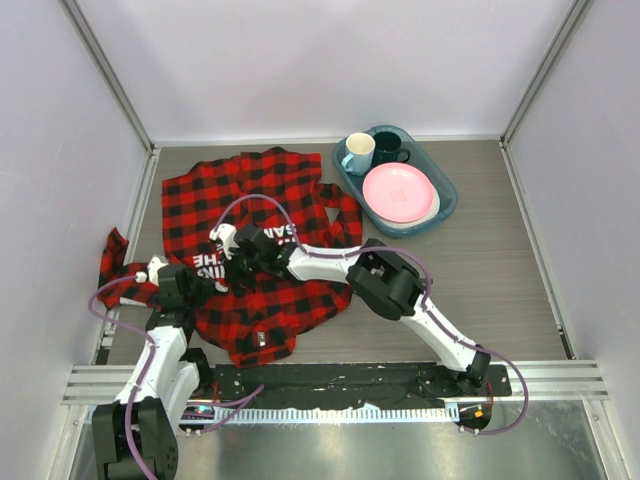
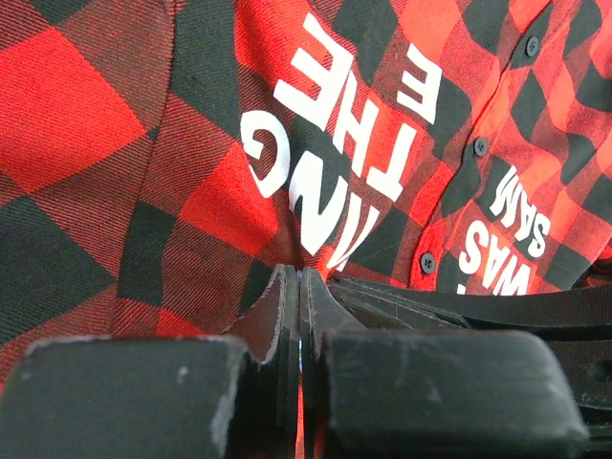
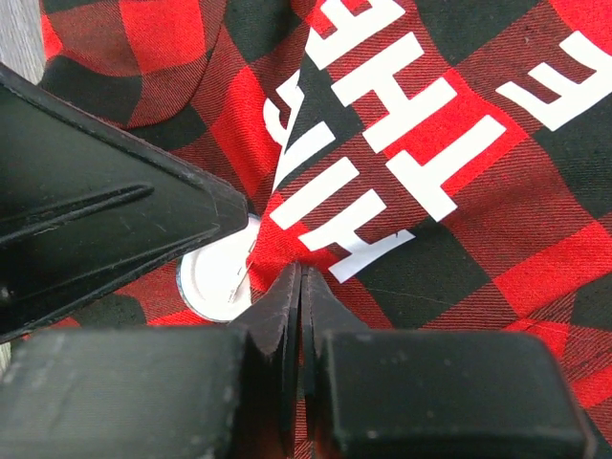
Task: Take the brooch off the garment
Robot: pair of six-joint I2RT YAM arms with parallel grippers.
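The garment (image 1: 270,190), a red-and-black checked shirt with white lettering, lies spread over the left half of the table. The brooch (image 3: 212,279) shows in the right wrist view as a white round disc with a thin pin, partly under a red fold and partly behind the left gripper's fingers (image 3: 115,210). My right gripper (image 3: 301,273) is shut, its tips pinching that fold right at the brooch's edge. My left gripper (image 2: 301,277) is also shut, with creased cloth gathered at its tips. Both grippers meet over the lettering, the left (image 1: 212,283) just beside the right (image 1: 232,268).
A teal tray (image 1: 448,205) at the back right holds a pink plate (image 1: 398,192), a light blue mug (image 1: 357,153) and a dark mug (image 1: 388,147). Bare wooden tabletop (image 1: 500,270) lies right of the shirt. White walls enclose the table.
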